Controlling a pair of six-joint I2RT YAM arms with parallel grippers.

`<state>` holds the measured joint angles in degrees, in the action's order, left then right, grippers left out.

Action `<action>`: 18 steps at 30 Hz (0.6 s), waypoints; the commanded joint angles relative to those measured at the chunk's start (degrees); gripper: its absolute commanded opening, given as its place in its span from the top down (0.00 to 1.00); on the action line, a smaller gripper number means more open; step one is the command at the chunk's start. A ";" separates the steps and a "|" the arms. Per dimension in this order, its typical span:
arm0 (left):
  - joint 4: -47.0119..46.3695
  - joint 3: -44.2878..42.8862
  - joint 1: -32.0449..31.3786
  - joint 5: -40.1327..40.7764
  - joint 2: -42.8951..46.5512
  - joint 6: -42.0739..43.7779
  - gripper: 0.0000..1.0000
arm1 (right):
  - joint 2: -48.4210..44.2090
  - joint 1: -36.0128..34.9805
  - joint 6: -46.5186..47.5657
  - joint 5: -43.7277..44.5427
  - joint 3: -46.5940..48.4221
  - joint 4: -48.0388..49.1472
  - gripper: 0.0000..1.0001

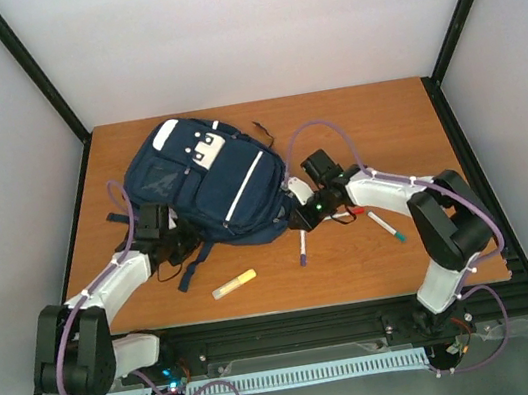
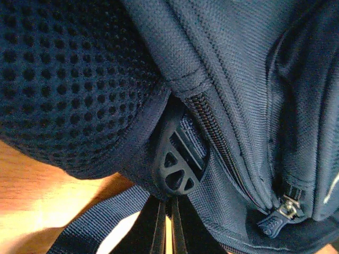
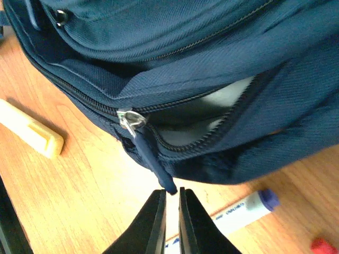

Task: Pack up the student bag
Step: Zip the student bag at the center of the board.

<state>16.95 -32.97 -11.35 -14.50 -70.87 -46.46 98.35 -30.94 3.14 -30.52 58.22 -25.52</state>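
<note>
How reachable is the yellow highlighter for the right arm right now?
Probably yes: the highlighter lies uncovered on the table close beside the right gripper, whose jaws are shut.

Your count, on table [image 1: 428, 266]:
- student bag [image 1: 211, 181]: one, toward far left corner
- yellow highlighter [image 1: 234, 284]: one, toward near edge
- white markers: three, purple-capped [image 1: 302, 248], teal-capped [image 1: 385, 226] and red-capped

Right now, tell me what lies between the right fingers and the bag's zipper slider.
In the right wrist view, only the navy pull tab, running from the slider down to the right fingers.
</note>
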 commanded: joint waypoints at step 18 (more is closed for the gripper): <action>3.53 1.89 -4.02 -5.18 17.90 -4.51 0.40 | -7.15 -4.22 6.98 6.39 -0.53 1.27 0.56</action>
<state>21.41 -32.21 -11.99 -16.82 -53.71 -45.74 88.38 -33.41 8.47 -23.16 56.14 -24.43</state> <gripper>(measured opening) 0.589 0.421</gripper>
